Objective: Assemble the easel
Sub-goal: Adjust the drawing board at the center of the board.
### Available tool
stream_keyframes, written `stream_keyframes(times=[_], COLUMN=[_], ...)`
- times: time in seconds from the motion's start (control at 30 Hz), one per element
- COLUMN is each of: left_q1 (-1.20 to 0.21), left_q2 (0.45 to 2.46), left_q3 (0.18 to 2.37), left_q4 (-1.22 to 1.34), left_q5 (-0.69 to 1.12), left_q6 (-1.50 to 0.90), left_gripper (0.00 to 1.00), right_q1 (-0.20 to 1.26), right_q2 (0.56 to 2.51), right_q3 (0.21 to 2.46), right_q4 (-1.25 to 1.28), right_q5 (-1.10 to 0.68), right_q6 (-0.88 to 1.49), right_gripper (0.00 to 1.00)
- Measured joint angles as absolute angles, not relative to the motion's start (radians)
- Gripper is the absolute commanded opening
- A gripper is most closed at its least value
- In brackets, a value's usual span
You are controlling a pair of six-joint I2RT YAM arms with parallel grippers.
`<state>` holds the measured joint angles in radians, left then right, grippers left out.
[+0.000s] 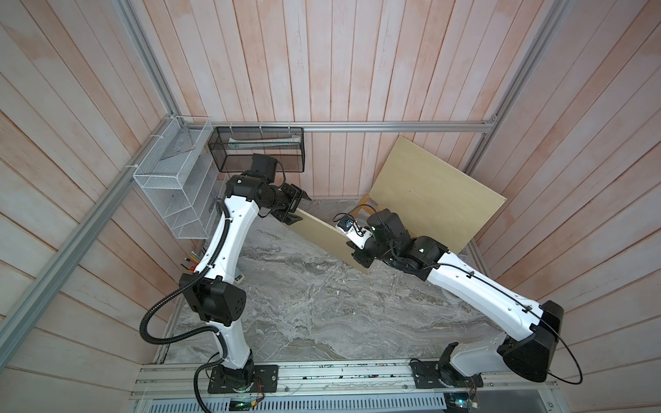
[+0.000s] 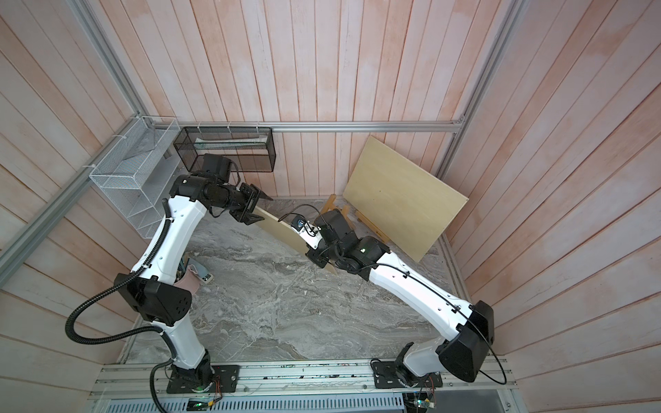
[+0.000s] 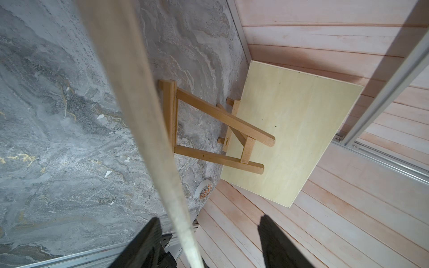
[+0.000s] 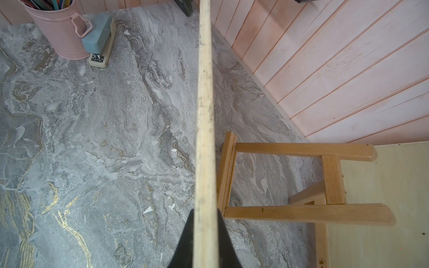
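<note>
Right wrist view, right gripper (image 4: 206, 215) clamped on thin board (image 4: 205, 116) edge, left gripper (image 3: 209, 219) jaws apart around it, easel (image 4: 301, 213) standing on desk (image 4: 92, 139) beside leaning board (image 3: 290, 130), stamp (image 3: 227, 140) unreadable

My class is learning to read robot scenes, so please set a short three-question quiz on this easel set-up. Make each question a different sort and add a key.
1. True or false: the right gripper is shut on the edge of the held board.
2. How is the easel placed? A: lying flat. B: standing in front of the leaning board. C: held in the air.
3. Name the thing that lies beside the bucket.

Key: 1 true; 2 B; 3 the stapler.
</note>
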<state>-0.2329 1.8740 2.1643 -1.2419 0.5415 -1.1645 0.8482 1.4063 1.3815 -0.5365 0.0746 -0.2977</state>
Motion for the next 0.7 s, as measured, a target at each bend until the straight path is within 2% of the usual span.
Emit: stream_keyframes(times=[0.6, 0.7], left_q1=[-0.285, -0.285], left_q2=[1.924, 1.932], left_q3=[2.212, 2.213], left_q4=[-1.374, -1.375], left_q5=[0.463, 0.456], left_q6=[-1.163, -1.153], left_gripper=[0.50, 0.44], right_q1=[0.857, 0.857], right_q2=[1.406, 1.406], right_q3=[1.370, 1.370], right_q4=[-0.523, -0.520], right_q5=[0.092, 0.096], right_q6=[-0.285, -0.276], right_gripper=[0.00, 0.00])
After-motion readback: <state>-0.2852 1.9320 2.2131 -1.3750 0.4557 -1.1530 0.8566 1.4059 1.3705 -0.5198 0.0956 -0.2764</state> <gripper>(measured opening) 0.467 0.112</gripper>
